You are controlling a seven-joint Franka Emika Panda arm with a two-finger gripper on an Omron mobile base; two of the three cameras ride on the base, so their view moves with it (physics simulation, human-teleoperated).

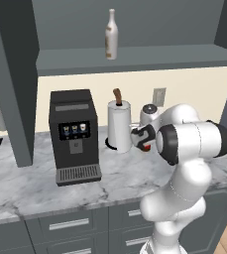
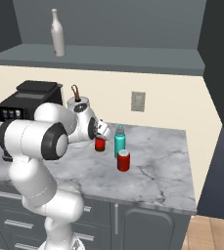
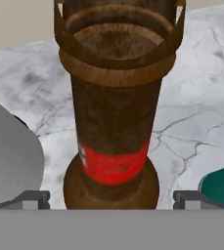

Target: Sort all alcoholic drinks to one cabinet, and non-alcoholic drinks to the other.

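Note:
The dark brown bottle with a red label (image 3: 114, 146) stands on the marble counter, seen from above in the hand view. My gripper (image 3: 111, 197) is open and low over it, one fingertip (image 3: 35, 197) on each side, with a gap between each and the glass. In the base views the hand (image 2: 101, 131) covers most of that bottle; only its red label (image 1: 147, 146) shows. The teal bottle (image 2: 120, 140) and the red can (image 2: 123, 160) stand just right of it. The cream bottle (image 1: 111, 34) stands upright on the overhead cabinet's shelf floor (image 1: 144, 57).
A white paper-towel roll (image 1: 119, 125) stands close to the left of the brown bottle, and a black coffee machine (image 1: 74, 136) further left. Grey drawers (image 1: 68, 225) run under the counter edge. Bare marble (image 2: 162, 156) lies to the right of the can.

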